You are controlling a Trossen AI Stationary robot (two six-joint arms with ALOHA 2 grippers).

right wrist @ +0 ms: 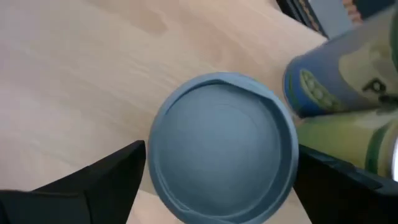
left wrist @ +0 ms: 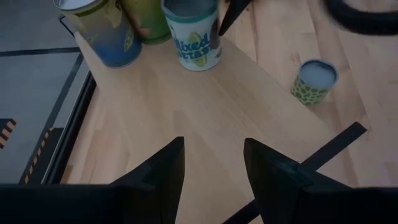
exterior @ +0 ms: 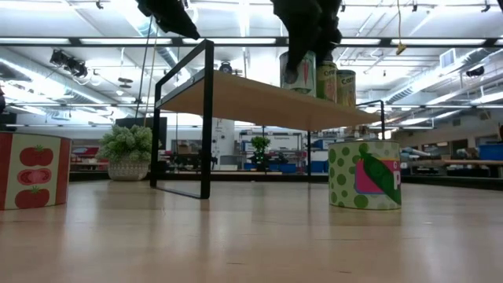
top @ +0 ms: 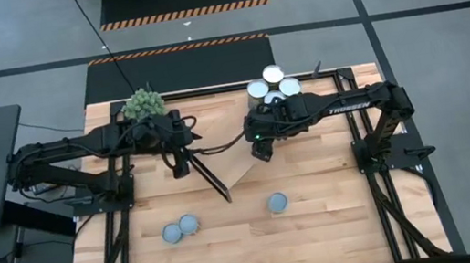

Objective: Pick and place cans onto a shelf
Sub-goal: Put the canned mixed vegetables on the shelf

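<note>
The shelf (top: pixel 239 170) is a light wood board on black end frames (exterior: pixel 206 118). Four cans stand on its far right end: a blue one (left wrist: pixel 102 31), two green ones (left wrist: pixel 146 18) and a white-and-teal one (left wrist: pixel 193 37) with a grey-blue top (right wrist: pixel 224 146). My right gripper (top: pixel 268 102) comes down over that last can and is open around it. My left gripper (left wrist: pixel 213 174) is closed on the shelf's left end (top: pixel 182 162). Three more cans stand on the table (top: pixel 172 233) (top: pixel 189 223) (top: pixel 277 202). My right gripper has the white-and-teal can between its two fingers, one on each side of its wall just below the rim (right wrist: pixel 292 155). The fingers (exterior: pixel 292 72) come from above, pointing down. The can stands upright with its bottom on the shelf board, close beside the other three cans.
A spiky green plant ball (top: pixel 143 103) sits at the table's far left, behind my left arm. In the low view a tomato-print can (exterior: pixel 31 169) and a green dotted can (exterior: pixel 365 174) stand on the table in front of the shelf. The table's near half has open room.
</note>
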